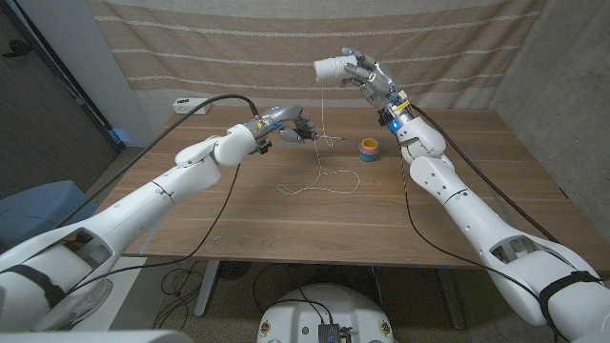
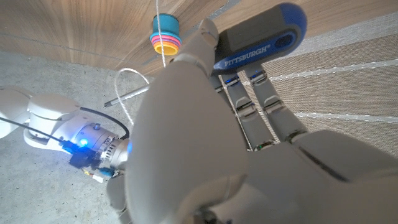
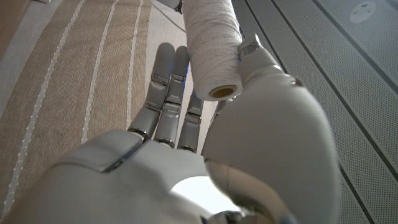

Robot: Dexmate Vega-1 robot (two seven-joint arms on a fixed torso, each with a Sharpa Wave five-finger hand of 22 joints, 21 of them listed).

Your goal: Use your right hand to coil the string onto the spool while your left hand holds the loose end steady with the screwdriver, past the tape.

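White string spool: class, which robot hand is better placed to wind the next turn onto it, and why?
The right robot hand. It holds the white string spool raised above the wooden table, with the thin white string hanging from it. The left robot hand is occupied gripping the blue-handled screwdriver.

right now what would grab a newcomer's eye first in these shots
The right hand holds a white spool high above the table's far side, string hanging from it to a loose tangle on the wood. The left hand grips a blue-handled screwdriver beside that line, near small stacked colourful nesting cups.
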